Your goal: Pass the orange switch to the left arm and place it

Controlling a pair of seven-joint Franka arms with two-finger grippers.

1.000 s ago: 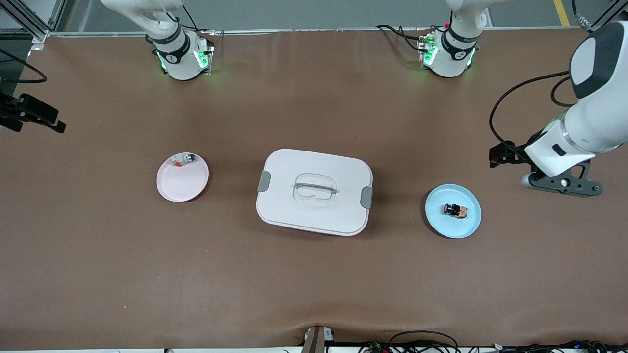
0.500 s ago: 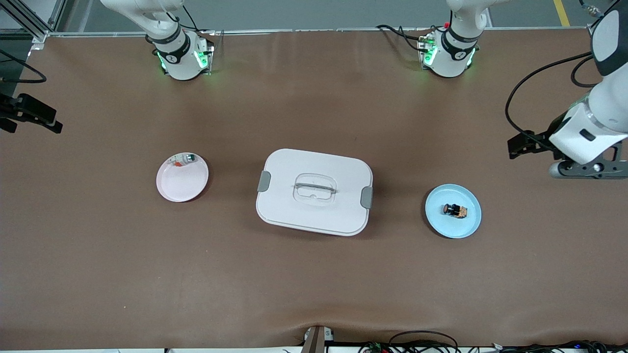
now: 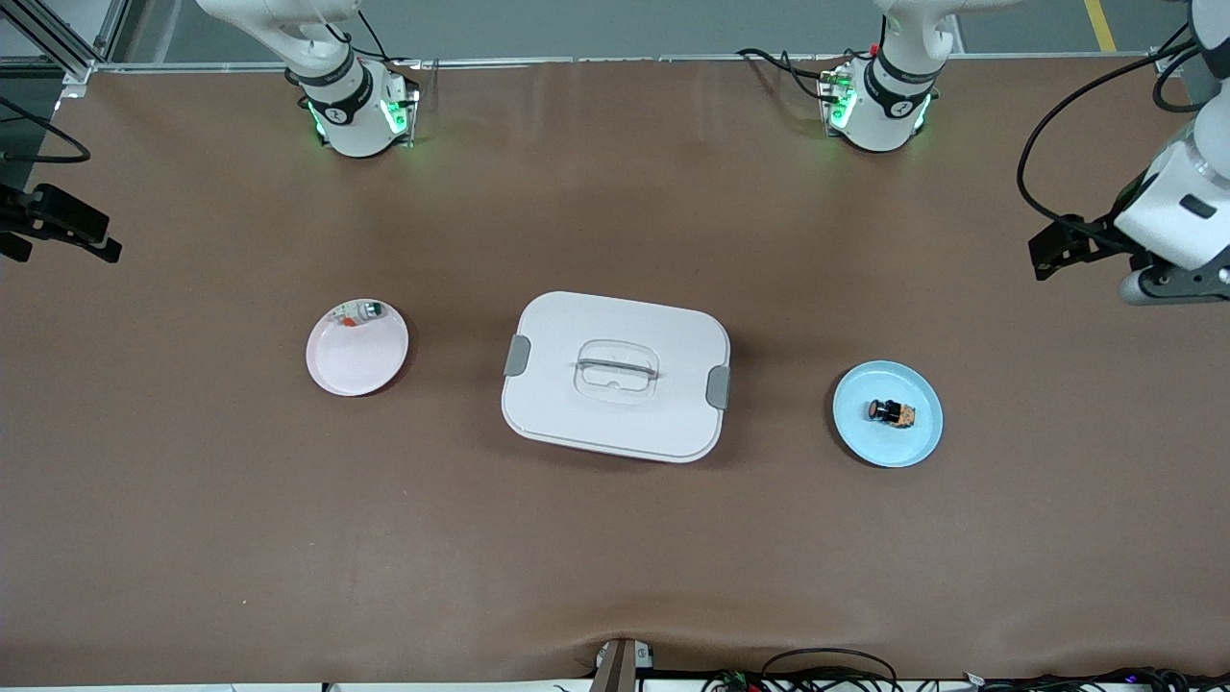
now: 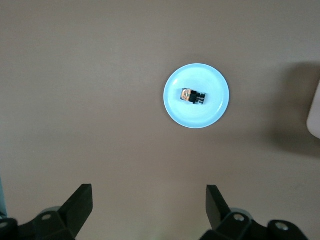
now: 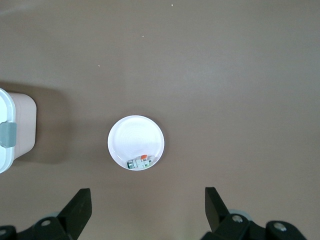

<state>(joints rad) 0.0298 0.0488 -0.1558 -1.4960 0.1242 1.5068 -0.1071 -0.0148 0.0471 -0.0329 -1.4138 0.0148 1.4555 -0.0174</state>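
Observation:
The orange switch (image 3: 891, 411) lies on its side on a light blue plate (image 3: 908, 447), toward the left arm's end of the table. The left wrist view shows the switch (image 4: 193, 96) on that plate (image 4: 215, 112) well below. My left gripper (image 4: 149, 205) hangs open and empty, high over bare table beside the plate; its wrist (image 3: 1168, 226) shows at the frame's edge. The white box (image 3: 615, 375) stands mid-table between the two plates. My right gripper (image 5: 146, 207) is open and empty, high over the table near a pink plate (image 5: 132, 135).
The pink plate (image 3: 357, 358) lies toward the right arm's end and holds a small green-and-white component (image 3: 370, 309). The box's grey latch (image 5: 7, 135) shows in the right wrist view. Both arm bases (image 3: 356, 115) stand along the table's edge by the robots.
The left arm's hand has drawn away from the blue plate, toward the robots' side and the table's end. The right hand has barely shifted. Both grippers stayed open.

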